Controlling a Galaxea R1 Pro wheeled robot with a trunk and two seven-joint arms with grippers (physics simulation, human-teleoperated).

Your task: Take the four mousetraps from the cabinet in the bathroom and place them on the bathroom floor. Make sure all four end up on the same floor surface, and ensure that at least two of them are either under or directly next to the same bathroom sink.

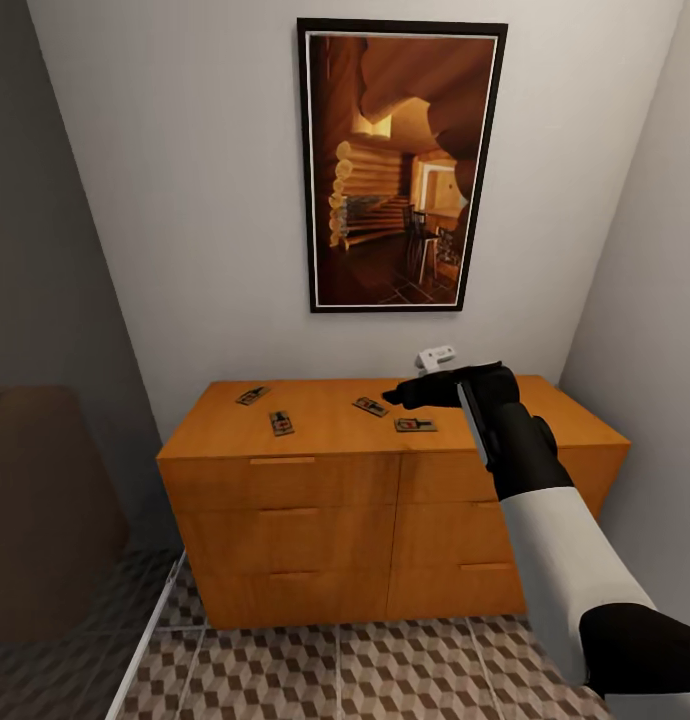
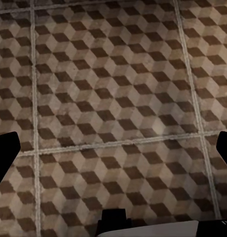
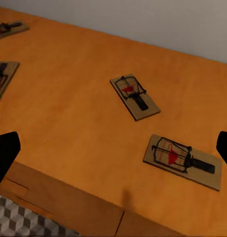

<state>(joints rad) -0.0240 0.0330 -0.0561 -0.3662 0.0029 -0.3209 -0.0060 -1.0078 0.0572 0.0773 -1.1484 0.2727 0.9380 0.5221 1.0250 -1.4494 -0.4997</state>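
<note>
Right pincer [image 1: 400, 396] spread above cabinet [image 1: 325, 470] top, four mousetraps [image 3: 182, 160] scattered, left pincer [image 2: 113, 148] spread over floor [image 2: 113, 98]

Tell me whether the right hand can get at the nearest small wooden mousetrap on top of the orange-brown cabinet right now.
Probably yes. The right hand hovers open over the orange-brown wooden cabinet, and the nearest small brown wooden mousetrap lies flat just below it with nothing on top or in between.
</note>
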